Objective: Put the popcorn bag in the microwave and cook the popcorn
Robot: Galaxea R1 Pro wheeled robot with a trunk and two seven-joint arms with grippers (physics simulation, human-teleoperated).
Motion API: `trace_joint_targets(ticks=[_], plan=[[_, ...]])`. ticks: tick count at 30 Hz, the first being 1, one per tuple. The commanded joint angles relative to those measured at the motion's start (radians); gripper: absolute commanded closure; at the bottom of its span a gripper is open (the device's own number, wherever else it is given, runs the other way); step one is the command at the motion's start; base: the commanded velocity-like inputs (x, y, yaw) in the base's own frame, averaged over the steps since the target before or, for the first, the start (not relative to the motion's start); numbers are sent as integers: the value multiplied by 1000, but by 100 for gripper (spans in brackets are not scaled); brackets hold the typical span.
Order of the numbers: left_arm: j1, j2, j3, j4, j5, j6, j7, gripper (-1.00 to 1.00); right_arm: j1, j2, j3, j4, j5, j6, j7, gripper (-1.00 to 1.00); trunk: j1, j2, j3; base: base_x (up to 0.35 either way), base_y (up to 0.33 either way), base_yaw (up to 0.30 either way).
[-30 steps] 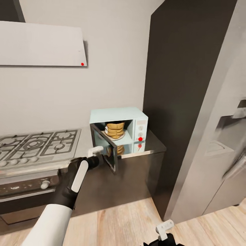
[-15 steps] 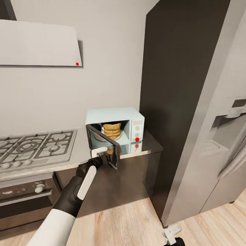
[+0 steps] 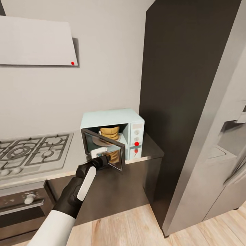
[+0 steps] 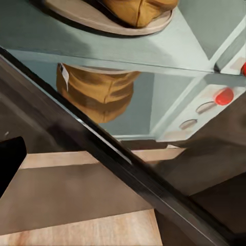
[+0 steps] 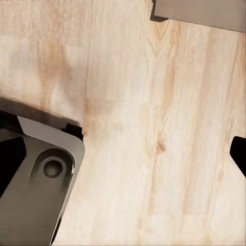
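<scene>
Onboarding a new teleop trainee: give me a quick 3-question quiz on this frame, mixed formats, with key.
1. True or false: the popcorn bag already sits inside the microwave.
2. The microwave door is: A) fully shut B) partly open C) removed.
3. Fill in: the left end effector is at the door's ____ face.

Key:
1. True; it stands on the round plate in the cavity.
2. B; it hangs at an angle, with the cavity visible behind it.
3. Outer; it is positioned to swing the door closed.

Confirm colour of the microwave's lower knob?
Red, on the microwave panel: the lower knob shows best in the head view, white knob above it.
</scene>
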Motion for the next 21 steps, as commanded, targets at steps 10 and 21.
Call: trace_joint_targets(ticks=[10,21], plan=[[1,0,-1,-1,10,4,12,-100,15,-11,8,50,-2,-54,-7,-100,0,-1,-1,266,-101,0],[7,3,-1,0,7,2,13,-100,15,-12,27,53,-3,-54,-6,-100,0,-1,-1,165,-55,0]])
